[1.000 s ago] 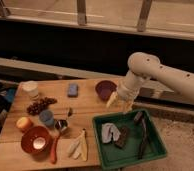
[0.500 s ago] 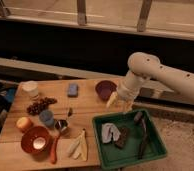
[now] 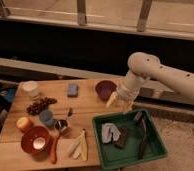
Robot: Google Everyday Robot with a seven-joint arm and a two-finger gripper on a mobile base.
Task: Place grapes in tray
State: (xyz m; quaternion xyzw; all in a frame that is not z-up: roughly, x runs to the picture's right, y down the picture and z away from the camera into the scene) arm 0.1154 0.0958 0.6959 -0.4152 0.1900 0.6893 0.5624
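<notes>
The grapes (image 3: 40,106) lie on the left part of the wooden surface (image 3: 85,111), a dark reddish bunch stretched out below a white cup (image 3: 30,88) and just above a small blue cup (image 3: 46,117), with nothing gripping them. They are well apart from the green tray (image 3: 110,156), which sits at the right front corner of the surface and already holds a greyish piece, a dark brown piece and a long dark utensil, but no grapes. So the task looks barely started: the bunch has not been reached or lifted, and picking it up, carrying it across and setting it down in the tray are all still to do. The gripper (image 3: 118,105) hangs at the end of the pale arm just above the back edge of the tray, beside the dark purple bowl (image 3: 106,90); its two fingers are spread apart with nothing between them, so it is released and carrying nothing. To get on, it would have to cross most of the surface leftward, passing the blue sponge (image 3: 72,90). Further left and forward stand an orange fruit (image 3: 24,123), the round orange-red bowl (image 3: 36,140) and some pale yellow peel-like pieces (image 3: 79,147), none of them in the tray. Against the earlier frames nothing appears to differ: the arm hangs in the same pose over the same spot, the fingers are spread just as wide, and the grapes and everything else lie where they were.
</notes>
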